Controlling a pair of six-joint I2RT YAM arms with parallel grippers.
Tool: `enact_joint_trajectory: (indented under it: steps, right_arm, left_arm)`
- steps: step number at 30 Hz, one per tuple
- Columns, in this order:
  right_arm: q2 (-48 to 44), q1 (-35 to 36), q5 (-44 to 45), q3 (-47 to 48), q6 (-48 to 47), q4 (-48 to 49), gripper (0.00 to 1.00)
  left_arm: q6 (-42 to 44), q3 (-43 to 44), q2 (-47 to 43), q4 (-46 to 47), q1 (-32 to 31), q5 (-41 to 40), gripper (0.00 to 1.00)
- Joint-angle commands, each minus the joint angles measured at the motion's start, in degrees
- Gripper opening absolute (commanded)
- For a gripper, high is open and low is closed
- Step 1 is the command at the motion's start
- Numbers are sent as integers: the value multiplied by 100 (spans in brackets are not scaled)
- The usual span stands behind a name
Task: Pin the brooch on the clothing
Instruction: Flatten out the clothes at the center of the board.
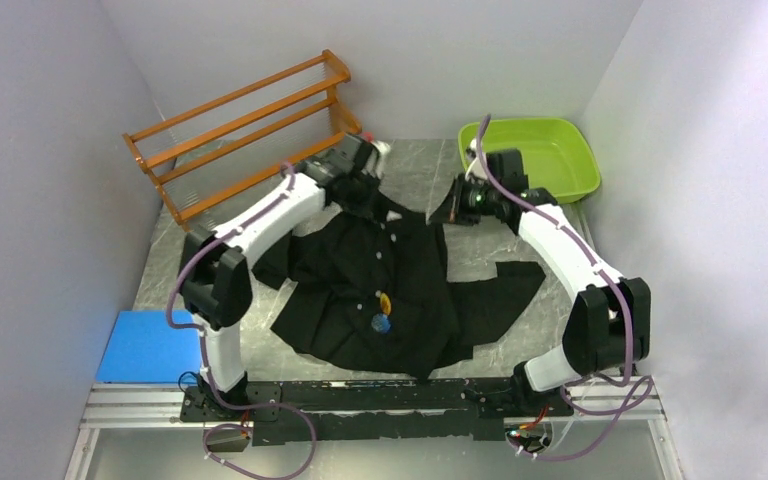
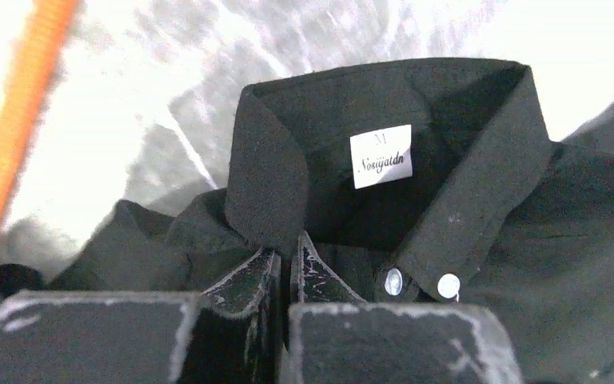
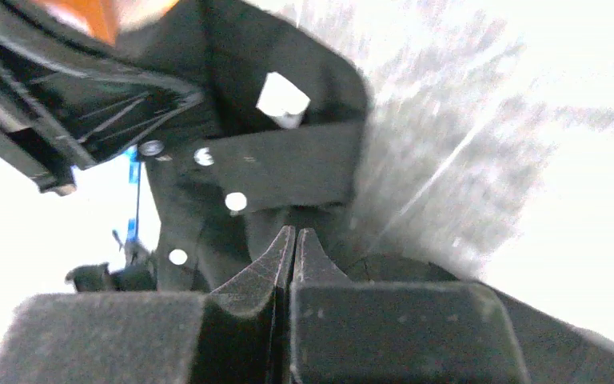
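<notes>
The clothing (image 1: pixel 400 290), a black collared shirt, lies spread on the table with its collar at the far end. A small orange-and-blue brooch (image 1: pixel 382 312) sits on its front near the buttons. My left gripper (image 1: pixel 365 190) is at the collar. In the left wrist view it (image 2: pixel 285 254) is shut on the collar's left flap (image 2: pixel 268 184), just below the white neck label (image 2: pixel 380 156). My right gripper (image 1: pixel 453 207) is near the collar too. Seen from its wrist, it (image 3: pixel 294 237) is shut on the cloth edge under the collar (image 3: pixel 288 172).
An orange wooden rack (image 1: pixel 250 120) stands at the back left, and its rail shows in the left wrist view (image 2: pixel 16 136). A lime green tray (image 1: pixel 550 150) sits at the back right. A blue pad (image 1: pixel 145 345) lies at the near left. White walls close in on both sides.
</notes>
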Motion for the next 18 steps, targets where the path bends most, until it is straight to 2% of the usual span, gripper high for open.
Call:
enact_joint_trajectory:
  steps: [1,4,7,11,12,13,14,16,17,18]
  right_arm:
    - [546,-285,1056,1256,-345,232,0]
    - [1140,-471,1378,2025,-278,610,0]
    - [1945,-582,1164,2929,-230,1018,0]
    - [3246,-623,1414,5077,-423,599,0]
    - [3507,-624,1607,5499,-460,603,0]
    - [3710,-624,1914,5840,-457,633,1]
    - [3921,-622,2195,6124,-466,706,7]
    - [4205,-641,2624,6487,-553,914,47]
    - [4279,-642,2710,6593,-640,945,67]
    - [4263,-646,2795,6622,-730,887,76]
  left_arm:
    - [-804,312,-340,724,1048,741,8]
    - [-902,794,-39,945,1459,850,8]
    - [-811,1505,562,1020,1685,539,5]
    - [-786,2729,1376,1048,1966,150,4]
    - [-819,3073,1563,1072,2039,216,7]
    - [-856,3358,1731,1106,2100,320,19]
    - [-894,3646,1863,1125,2156,402,43]
    - [-961,4040,1988,1058,2221,442,91]
    - [-926,4088,1941,999,2232,490,93]
    - [-857,3955,1806,993,2233,570,94]
